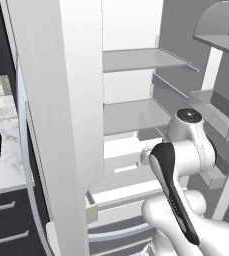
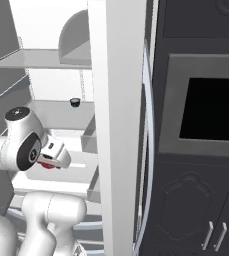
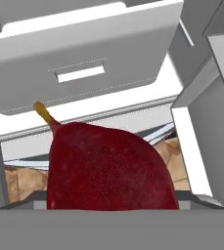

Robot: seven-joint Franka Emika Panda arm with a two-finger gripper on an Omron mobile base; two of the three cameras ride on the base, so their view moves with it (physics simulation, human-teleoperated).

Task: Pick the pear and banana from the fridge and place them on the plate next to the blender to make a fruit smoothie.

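The dark-red pear [image 3: 108, 168] with its yellowish stem looms large in the hand view, hanging in the air in front of the fridge's white drawer [image 3: 84, 53]. My gripper [image 2: 48, 164] is shut on it, and a bit of red pear [image 2: 46, 165] shows under the hand in the right base view. The fingertips show at either side of the pear. The hand sits low inside the open fridge [image 1: 136, 117], below its grey shelves. The banana, the plate and the blender are out of view.
The open fridge door [image 1: 61, 125] stands close on the left of the arm. A tiny dark cup [image 2: 75, 102] sits on a middle shelf. A dark wall oven [image 2: 211, 110] is to the right. A marble counter [image 1: 6, 165] lies at the far left.
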